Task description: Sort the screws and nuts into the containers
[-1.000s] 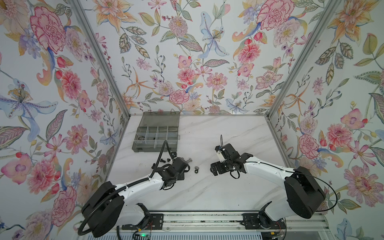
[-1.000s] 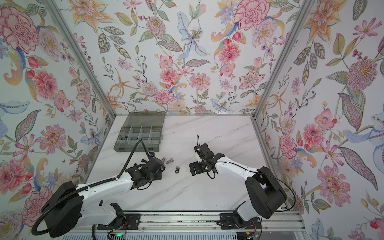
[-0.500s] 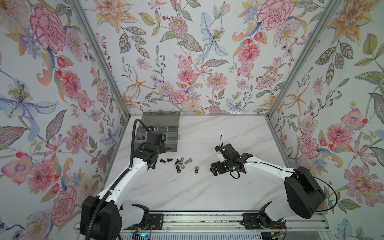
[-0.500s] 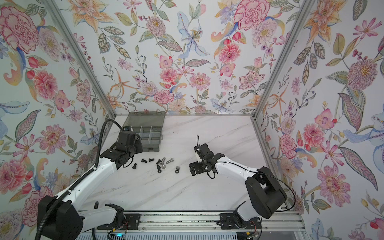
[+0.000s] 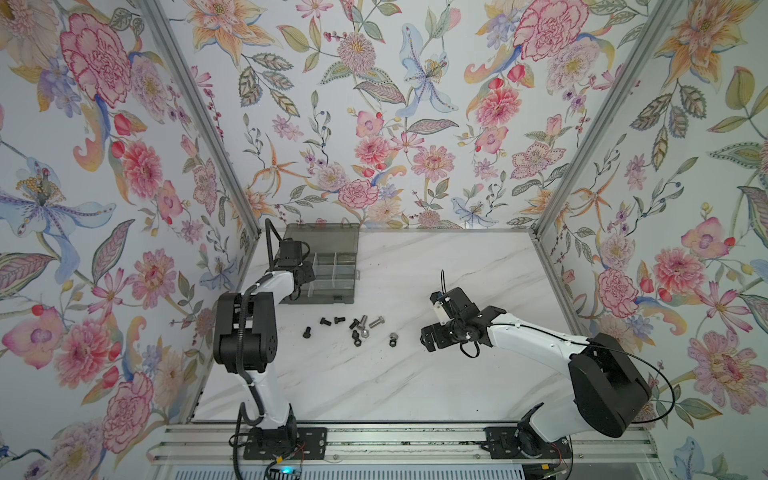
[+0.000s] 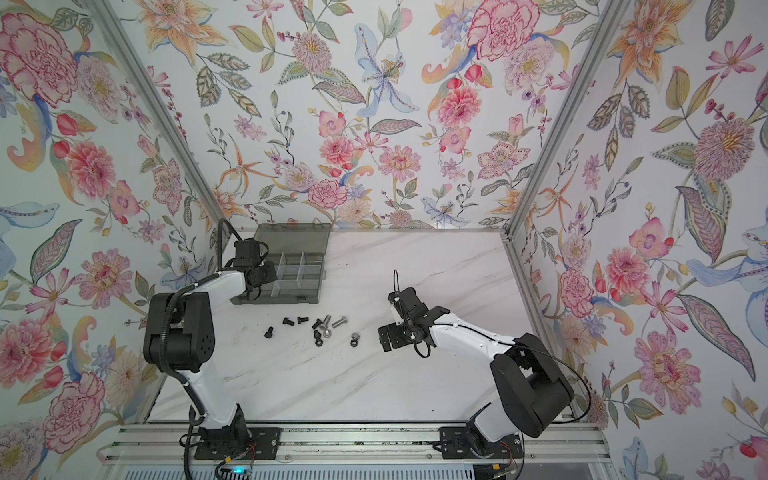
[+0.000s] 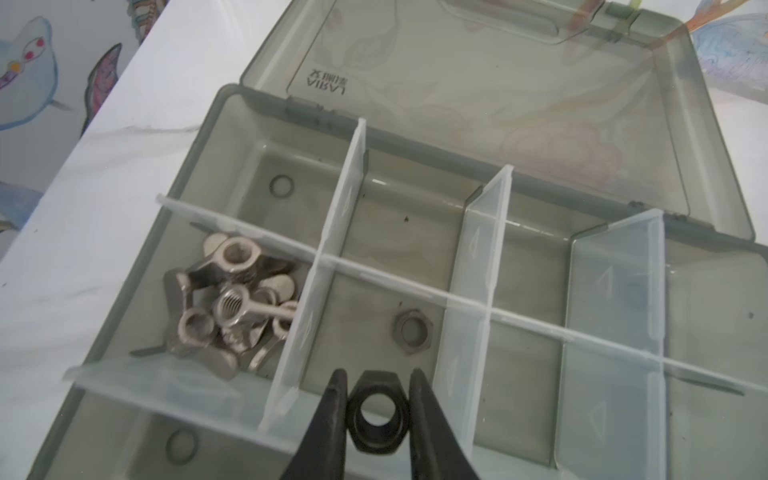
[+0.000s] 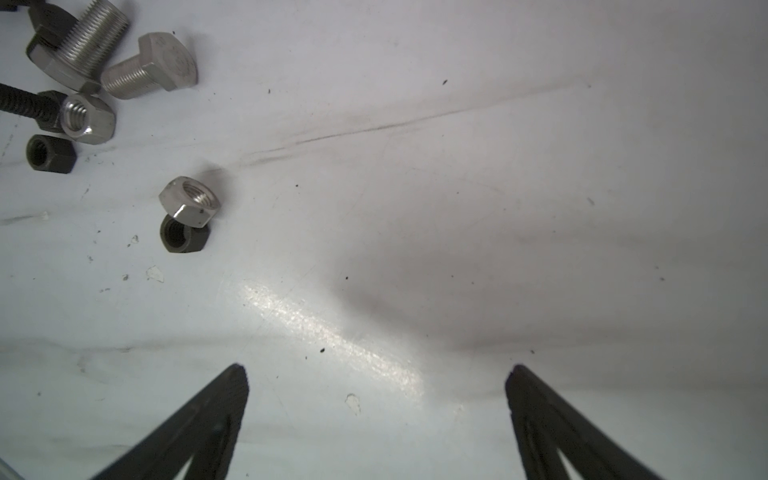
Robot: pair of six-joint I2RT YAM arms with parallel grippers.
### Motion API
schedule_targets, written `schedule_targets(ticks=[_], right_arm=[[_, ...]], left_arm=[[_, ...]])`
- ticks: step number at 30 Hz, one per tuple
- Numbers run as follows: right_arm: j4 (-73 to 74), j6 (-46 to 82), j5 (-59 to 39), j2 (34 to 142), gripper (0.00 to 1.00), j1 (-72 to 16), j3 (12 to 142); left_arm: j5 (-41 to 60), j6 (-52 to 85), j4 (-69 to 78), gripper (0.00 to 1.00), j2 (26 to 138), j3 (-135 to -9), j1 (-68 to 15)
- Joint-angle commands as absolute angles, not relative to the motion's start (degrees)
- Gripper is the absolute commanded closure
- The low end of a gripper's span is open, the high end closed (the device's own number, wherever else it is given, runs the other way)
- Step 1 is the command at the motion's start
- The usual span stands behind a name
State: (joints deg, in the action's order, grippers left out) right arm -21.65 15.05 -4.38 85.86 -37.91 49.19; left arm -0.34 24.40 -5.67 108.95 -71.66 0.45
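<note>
My left gripper [image 7: 377, 395] is shut on a black hex nut [image 7: 377, 411], held over the containers of the smoky-grey organiser box [image 5: 332, 300], above the cell holding a flat hex nut [image 7: 413, 331]. The neighbouring cell holds several silver wing nuts [image 7: 232, 303]. In both top views loose screws and nuts lie in front of the box: silver hex bolts [image 5: 376, 321], short black screws [image 5: 325, 321] and a silver nut [image 8: 189, 201] resting on a black nut [image 8: 183, 237]. My right gripper [image 8: 376, 374] hangs open just right of them over bare table, also seen in a top view [image 6: 384, 336].
The box lid [image 7: 519, 75] lies open flat towards the back wall. Thin clear dividers [image 7: 345, 199] split the box into cells. The box sits at the back left of the marble table [image 5: 415, 374], close to the left wall.
My left arm has swung from the loose pile on the table back to the box, carrying the black nut. The right arm has stayed still.
</note>
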Motion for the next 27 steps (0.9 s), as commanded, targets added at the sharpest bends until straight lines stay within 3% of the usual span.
schedule_targets(ticks=[1,10,12,20,27], right_arm=[[-23.6,15.5,-3.5,85.0,0.01,-38.1,49.9],[-23.8,15.3,-4.1,86.3,0.01,-38.0,51.3],[-23.8,15.4,-4.2,86.4,0.01,-38.1,51.4],[-23.8,15.3,-3.9,85.1,0.01,-38.2,50.6],[-23.8,15.6,-3.8,83.8,0.01,-38.2,49.8]], left_arm=[[1.8,22.9,-3.3,1.0,111.1,-75.8,1.2],[3.0,22.9,-3.9,1.0,112.4,-75.2,2.2],[3.2,23.0,-3.5,0.9,111.9,-74.1,2.3],[2.6,23.0,-4.6,0.63,107.4,-72.7,2.2],[3.1,22.8,-7.7,0.5,103.4,-73.0,2.2]])
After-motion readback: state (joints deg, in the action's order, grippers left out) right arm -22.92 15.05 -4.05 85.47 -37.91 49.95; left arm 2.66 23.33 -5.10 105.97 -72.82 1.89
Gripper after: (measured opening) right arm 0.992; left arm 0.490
